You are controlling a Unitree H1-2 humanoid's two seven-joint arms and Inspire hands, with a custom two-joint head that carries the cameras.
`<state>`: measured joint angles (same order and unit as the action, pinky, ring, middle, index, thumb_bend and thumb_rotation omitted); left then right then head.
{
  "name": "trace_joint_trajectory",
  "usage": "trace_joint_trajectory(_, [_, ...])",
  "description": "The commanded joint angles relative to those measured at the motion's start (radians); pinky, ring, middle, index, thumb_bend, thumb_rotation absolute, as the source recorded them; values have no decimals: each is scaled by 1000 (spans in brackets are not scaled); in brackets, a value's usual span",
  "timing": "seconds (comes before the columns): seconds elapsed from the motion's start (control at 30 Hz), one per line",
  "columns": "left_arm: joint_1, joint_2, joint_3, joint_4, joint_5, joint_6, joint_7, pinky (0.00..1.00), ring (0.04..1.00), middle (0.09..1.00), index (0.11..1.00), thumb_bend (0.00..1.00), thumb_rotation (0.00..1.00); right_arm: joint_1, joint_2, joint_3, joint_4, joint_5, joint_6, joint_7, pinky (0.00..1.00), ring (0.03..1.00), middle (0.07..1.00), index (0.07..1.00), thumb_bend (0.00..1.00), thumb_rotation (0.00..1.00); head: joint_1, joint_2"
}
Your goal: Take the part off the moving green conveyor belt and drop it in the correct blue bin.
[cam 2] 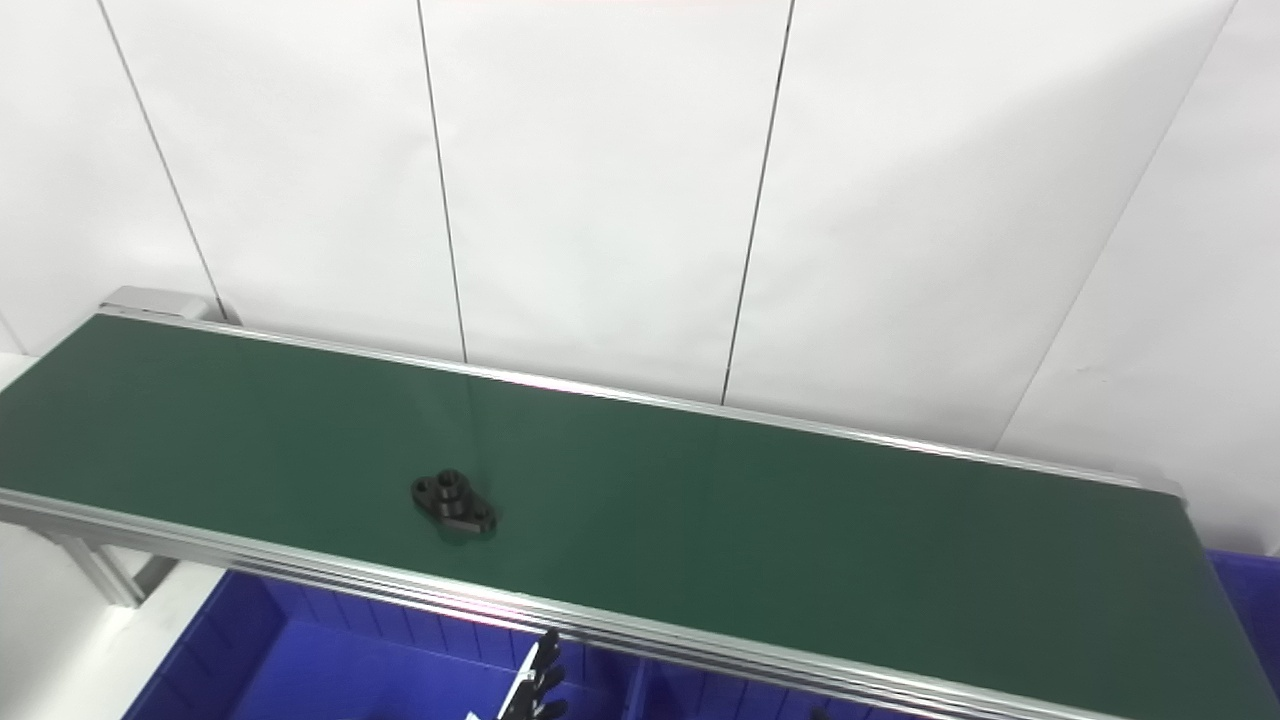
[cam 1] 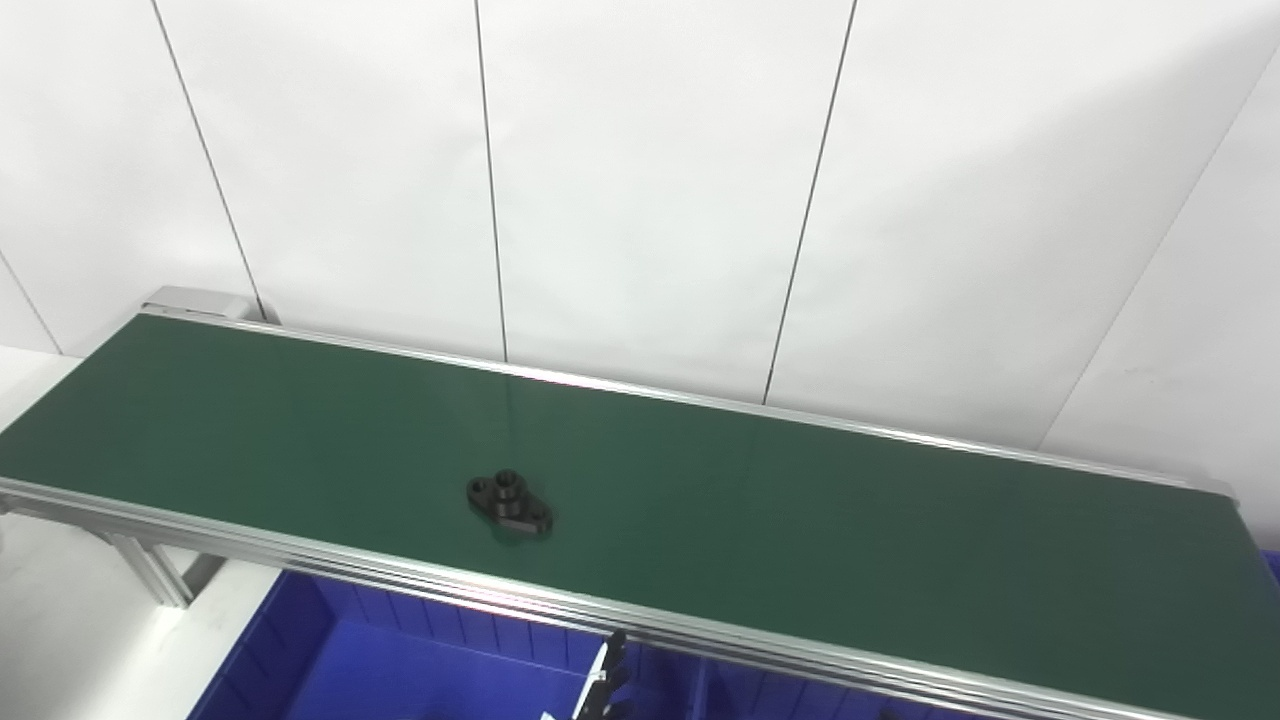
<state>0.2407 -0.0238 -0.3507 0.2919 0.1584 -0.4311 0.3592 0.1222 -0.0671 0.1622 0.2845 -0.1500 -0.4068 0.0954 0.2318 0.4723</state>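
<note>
There is 1 black part (cam 1: 509, 503) on 1 green conveyor belt (cam 1: 800, 500). Near it, 1 robot hand (cam 1: 608, 680) shows between 2 blue bins (cam 1: 400, 670), the right one (cam 2: 1245, 590) barely visible.

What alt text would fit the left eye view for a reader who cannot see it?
A small black part with holes lies alone on a long green conveyor belt, near its front rail. Below the rail are blue bins and the dark fingertips of one hand; white wall panels stand behind.

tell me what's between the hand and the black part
Bare green belt and its silver front rail separate the part from the hand below, in both eye views.
</note>
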Motion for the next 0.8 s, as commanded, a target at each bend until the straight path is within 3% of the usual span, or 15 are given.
trace_joint_trajectory(0.0, [0, 3, 3, -36, 3, -39, -4, 849, 951, 1000, 1000, 866, 841, 6, 7, -16, -107, -90, -36, -70, 891, 915, 971, 1000, 904, 689, -8, 6])
trace_joint_trajectory(0.2, [-3, 12, 18, -45, -9, -38, -24, 860, 949, 996, 1000, 846, 845, -20, 29, -20, -331, -310, 81, -151, 763, 842, 931, 969, 892, 579, -35, 24])
trace_joint_trajectory(0.33, [-4, 12, 27, -43, -15, -39, -37, 873, 955, 999, 1000, 830, 844, -81, 40, -10, -412, -405, 135, -155, 685, 809, 909, 938, 885, 409, -48, 31])
trace_joint_trajectory(0.5, [-3, 13, 33, -46, -12, -39, -40, 882, 953, 994, 1000, 841, 849, -177, 59, 1, -457, -530, 268, -136, 631, 790, 881, 897, 925, 420, -66, 41])
trace_joint_trajectory(0.77, [5, 12, 41, -65, -26, -39, -57, 906, 970, 1000, 1000, 848, 855, -337, 65, 42, -383, -659, 392, -142, 620, 761, 845, 851, 975, 484, -76, 51])
